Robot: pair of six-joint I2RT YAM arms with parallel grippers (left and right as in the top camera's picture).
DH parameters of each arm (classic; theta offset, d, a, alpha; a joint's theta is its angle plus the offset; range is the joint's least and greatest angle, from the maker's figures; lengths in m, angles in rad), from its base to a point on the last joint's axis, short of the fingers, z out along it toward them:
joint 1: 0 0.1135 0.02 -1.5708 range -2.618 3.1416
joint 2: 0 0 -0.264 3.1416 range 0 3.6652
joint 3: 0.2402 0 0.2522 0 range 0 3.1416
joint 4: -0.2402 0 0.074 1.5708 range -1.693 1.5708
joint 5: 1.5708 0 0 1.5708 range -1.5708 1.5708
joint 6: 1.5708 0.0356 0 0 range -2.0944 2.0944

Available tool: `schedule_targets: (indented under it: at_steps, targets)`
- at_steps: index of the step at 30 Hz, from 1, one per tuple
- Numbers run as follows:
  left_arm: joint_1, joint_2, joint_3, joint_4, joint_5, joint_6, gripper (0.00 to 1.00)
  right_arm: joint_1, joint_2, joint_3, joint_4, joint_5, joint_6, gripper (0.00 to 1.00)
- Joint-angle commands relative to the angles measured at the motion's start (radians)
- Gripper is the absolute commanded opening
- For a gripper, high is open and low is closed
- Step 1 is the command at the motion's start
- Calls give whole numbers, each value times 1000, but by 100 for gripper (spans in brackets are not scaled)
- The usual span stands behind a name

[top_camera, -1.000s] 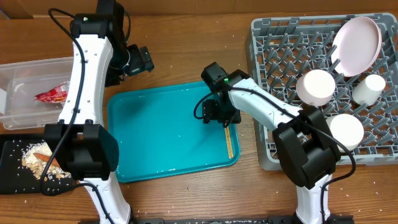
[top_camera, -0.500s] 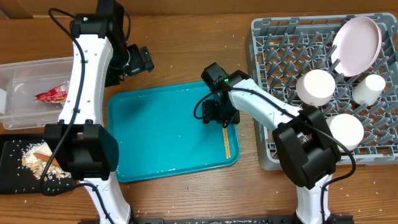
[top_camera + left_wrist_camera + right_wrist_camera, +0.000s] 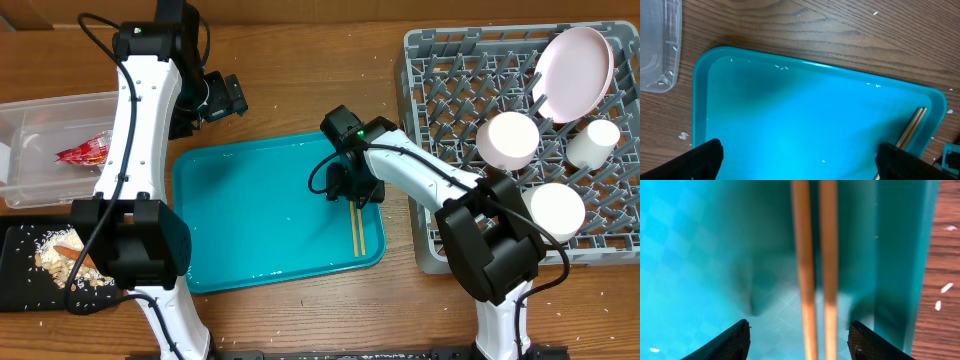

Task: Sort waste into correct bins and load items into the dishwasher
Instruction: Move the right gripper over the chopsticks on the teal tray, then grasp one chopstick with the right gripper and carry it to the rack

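Right gripper (image 3: 801,342) over chopsticks (image 3: 801,255)
Wrist view: jaws spread, straddling both sticks; overhead hides this. Left gripper (image 3: 800,162) likewise spread, empty.

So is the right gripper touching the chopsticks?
Apart. In the right wrist view the chopsticks lie between the right gripper's open jaws, with teal tray showing on both sides.

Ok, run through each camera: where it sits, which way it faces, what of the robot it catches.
Overhead: fixed above the table, facing straight down; left arm, right arm, teal tray, dish rack.
Left wrist: on the left arm, looking down onto the tray; its fingertips at the bottom corners.
Right wrist: low over the chopsticks; its fingertips straddle them.
Shared: all three show tray and chopsticks.
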Motion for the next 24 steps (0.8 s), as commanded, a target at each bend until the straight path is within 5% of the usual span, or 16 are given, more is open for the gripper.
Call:
schedule_targets:
  at_steps: [1, 10, 24]
  targets:
    - [-7, -11, -8, 1, 7, -14, 100, 4, -11, -3, -4, 62, 51, 65]
    - [-7, -11, -8, 1, 7, -14, 100, 24, -128, -3, -13, 78, 43, 66]
    - [-7, -11, -8, 1, 7, -14, 100, 124, -43, -4, 33, 135, 28, 66]
